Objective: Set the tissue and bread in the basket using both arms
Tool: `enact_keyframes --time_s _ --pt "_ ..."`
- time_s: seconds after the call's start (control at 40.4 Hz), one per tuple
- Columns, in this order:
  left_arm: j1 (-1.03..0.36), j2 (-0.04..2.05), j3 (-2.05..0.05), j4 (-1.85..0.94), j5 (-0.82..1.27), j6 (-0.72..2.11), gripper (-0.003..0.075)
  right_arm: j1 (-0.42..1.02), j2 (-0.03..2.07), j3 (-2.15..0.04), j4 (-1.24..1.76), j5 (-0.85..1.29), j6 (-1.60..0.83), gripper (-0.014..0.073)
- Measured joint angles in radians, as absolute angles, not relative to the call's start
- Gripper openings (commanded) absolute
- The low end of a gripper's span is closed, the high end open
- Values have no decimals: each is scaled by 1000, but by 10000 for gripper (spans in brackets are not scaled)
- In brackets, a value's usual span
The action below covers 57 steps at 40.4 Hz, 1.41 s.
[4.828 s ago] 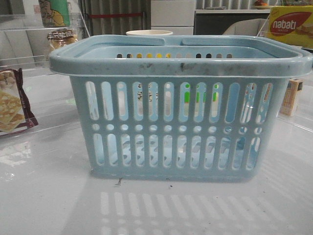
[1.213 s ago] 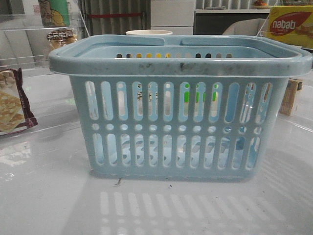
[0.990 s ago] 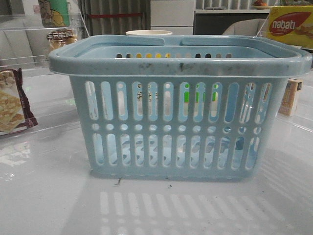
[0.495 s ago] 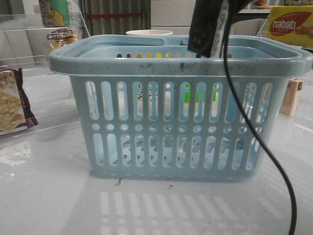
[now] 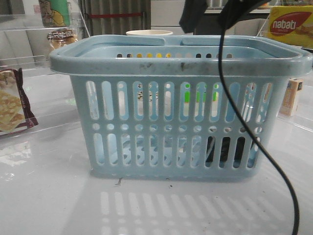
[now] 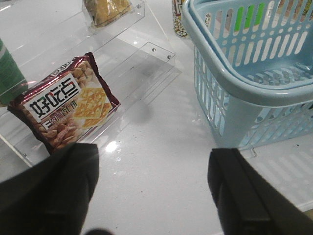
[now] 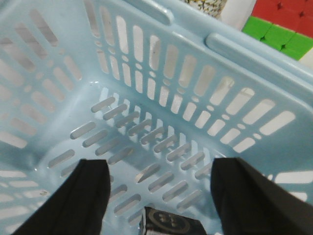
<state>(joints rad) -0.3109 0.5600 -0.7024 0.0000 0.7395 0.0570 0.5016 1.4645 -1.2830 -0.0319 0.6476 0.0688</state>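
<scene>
The pale blue basket (image 5: 181,66) stands mid-table and also shows in the left wrist view (image 6: 244,83). The dark tissue pack (image 7: 171,223) lies on the basket floor (image 7: 146,132), and shows through the slots low on the right (image 5: 222,149). My right gripper (image 7: 164,196) is open and empty just above the pack; its arm (image 5: 193,14) hangs over the basket's rear. The wrapped bread (image 5: 62,38) sits on the clear shelf at the back left (image 6: 105,10). My left gripper (image 6: 154,191) is open and empty over bare table left of the basket.
A maroon-edged cracker packet (image 6: 66,110) leans on the clear acrylic shelf (image 6: 146,58) at left (image 5: 12,105). A paper cup (image 5: 149,33) stands behind the basket. A yellow Nabati box (image 5: 288,24) and a small carton (image 5: 292,97) are at right. A black cable (image 5: 264,156) hangs before the basket.
The right arm came in over the basket holding the dark pack, let it go, and rose. The pack now lies on the basket floor. The basket has not moved.
</scene>
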Motion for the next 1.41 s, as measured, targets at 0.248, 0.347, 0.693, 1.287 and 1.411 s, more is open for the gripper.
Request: enact_keyframes --time_s 0.248,0.347,0.693,1.287,1.411 --pt "-311 560 -702 0 739 57 526 503 1184 -1095 -51 632 67 549" --pt "-311 560 -702 0 739 57 526 503 1065 -1013 -53 631 67 549" --pt "-311 560 -702 0 739 57 526 503 689 -759 -62 657 67 549" --pt "-311 635 -717 10 641 57 575 503 565 -693 -62 690 67 549" --pt "-311 773 -771 19 620 57 671 503 565 -693 -63 692 67 549"
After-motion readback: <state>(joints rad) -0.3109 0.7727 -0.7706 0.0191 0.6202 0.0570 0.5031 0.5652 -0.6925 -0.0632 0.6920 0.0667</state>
